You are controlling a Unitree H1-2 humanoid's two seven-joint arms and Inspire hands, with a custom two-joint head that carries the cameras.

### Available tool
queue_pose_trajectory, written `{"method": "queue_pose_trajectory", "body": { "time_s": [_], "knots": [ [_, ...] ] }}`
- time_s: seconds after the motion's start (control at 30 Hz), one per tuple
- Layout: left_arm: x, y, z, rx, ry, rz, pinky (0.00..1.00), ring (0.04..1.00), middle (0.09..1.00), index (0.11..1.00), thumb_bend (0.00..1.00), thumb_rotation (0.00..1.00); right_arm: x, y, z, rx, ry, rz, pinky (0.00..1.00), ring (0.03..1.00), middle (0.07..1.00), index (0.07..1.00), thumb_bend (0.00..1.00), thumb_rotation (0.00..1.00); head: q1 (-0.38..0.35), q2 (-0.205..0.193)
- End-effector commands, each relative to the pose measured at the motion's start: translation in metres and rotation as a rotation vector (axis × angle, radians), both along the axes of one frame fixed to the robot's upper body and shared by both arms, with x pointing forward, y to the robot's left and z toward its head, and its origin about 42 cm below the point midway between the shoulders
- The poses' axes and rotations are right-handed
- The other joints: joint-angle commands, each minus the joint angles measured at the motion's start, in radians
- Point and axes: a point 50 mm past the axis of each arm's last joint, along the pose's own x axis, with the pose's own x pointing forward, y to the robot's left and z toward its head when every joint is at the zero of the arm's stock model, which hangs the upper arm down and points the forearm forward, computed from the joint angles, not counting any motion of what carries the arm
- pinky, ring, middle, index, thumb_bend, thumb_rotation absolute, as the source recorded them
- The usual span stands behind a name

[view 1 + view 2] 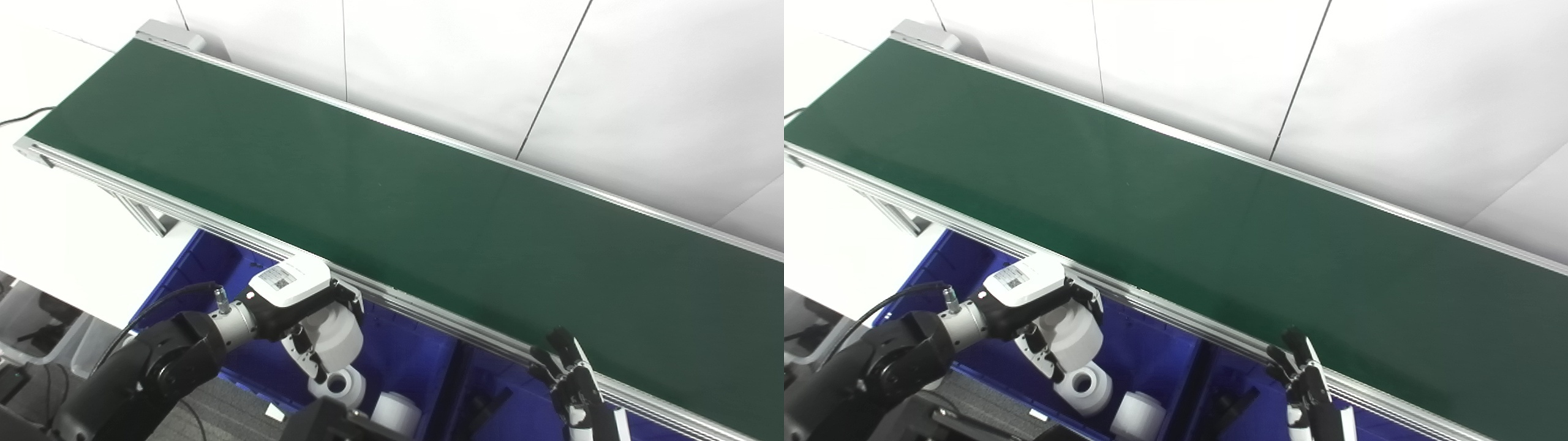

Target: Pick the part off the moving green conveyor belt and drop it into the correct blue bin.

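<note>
My left hand (pixel 306 306) hangs over the left blue bin (pixel 202 260), just in front of the belt's near rail, with its fingers shut on a white cylindrical part (pixel 335 335). Two more white cylinders (pixel 340 384) lie in that bin below the hand. The green conveyor belt (pixel 380 202) runs diagonally from upper left to lower right and carries nothing in view. My right hand (pixel 572 383) is at the bottom right, just before the rail, fingers spread and holding nothing. In the right eye view the held part (pixel 1073 334) sits under the left hand (pixel 1035 294).
A second blue bin (pixel 508 398) lies to the right of the first, under the belt's rail, with a dark part (pixel 1234 401) in it. An aluminium rail (pixel 429 306) edges the belt. A white wall stands behind the belt.
</note>
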Motion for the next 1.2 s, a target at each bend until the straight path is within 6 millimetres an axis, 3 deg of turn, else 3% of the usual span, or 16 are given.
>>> {"method": "queue_pose_trajectory", "body": {
  "time_s": [0.0, 0.07, 0.17, 0.43, 0.67, 0.83, 1.0, 1.07, 1.17],
  "knots": [
    [0.003, 0.004, 0.012, 0.04, 0.003, -0.009, 0.58, 0.659, 0.712, 0.662, 0.93, 0.3, -0.002, 0.0, 0.006, 0.011, -0.026, -0.002, 0.81, 0.857, 0.93, 0.939, 0.75, 0.93, 0.001, -0.001],
    [0.002, 0.003, 0.013, 0.085, 0.032, 0.002, 0.7, 0.716, 0.734, 0.678, 0.88, 0.34, -0.002, 0.0, 0.006, 0.014, -0.023, -0.001, 0.81, 0.856, 0.932, 0.939, 0.75, 0.92, 0.002, -0.002],
    [0.001, 0.001, 0.015, 0.136, 0.083, 0.019, 0.73, 0.722, 0.726, 0.677, 0.85, 0.32, -0.003, -0.001, 0.006, 0.013, -0.021, 0.005, 0.81, 0.858, 0.934, 0.939, 0.75, 0.91, 0.005, -0.002],
    [0.0, -0.003, 0.026, 0.132, 0.133, 0.03, 0.64, 0.66, 0.707, 0.69, 0.77, 0.32, -0.002, -0.001, 0.006, 0.009, -0.02, 0.011, 0.79, 0.843, 0.931, 0.946, 0.73, 0.91, 0.006, -0.003],
    [0.002, -0.012, 0.05, 0.028, 0.065, -0.011, 0.56, 0.622, 0.676, 0.656, 0.72, 0.33, -0.001, 0.001, 0.006, 0.003, -0.017, 0.006, 0.78, 0.844, 0.927, 0.937, 0.74, 0.91, -0.01, -0.006],
    [0.006, -0.043, 0.096, -0.334, -0.034, -0.03, 0.49, 0.577, 0.638, 0.616, 0.74, 0.3, 0.002, 0.003, 0.007, 0.003, -0.028, 0.004, 0.77, 0.839, 0.925, 0.933, 0.73, 0.91, -0.029, -0.008],
    [0.012, -0.075, 0.13, -0.671, -0.021, -0.052, 0.51, 0.59, 0.639, 0.621, 0.72, 0.32, 0.003, 0.003, 0.004, -0.009, -0.032, 0.009, 0.78, 0.843, 0.923, 0.937, 0.71, 0.91, -0.058, -0.018],
    [0.015, -0.09, 0.134, -0.805, -0.012, -0.054, 0.52, 0.593, 0.638, 0.617, 0.71, 0.31, 0.002, 0.004, 0.002, -0.004, -0.031, 0.005, 0.79, 0.844, 0.923, 0.937, 0.7, 0.9, -0.092, -0.025],
    [0.02, -0.11, 0.123, -0.971, 0.0, -0.005, 0.56, 0.626, 0.645, 0.627, 0.7, 0.36, 0.001, 0.008, -0.001, -0.016, -0.035, -0.006, 0.78, 0.844, 0.916, 0.931, 0.71, 0.92, -0.144, -0.033]
  ]
}}
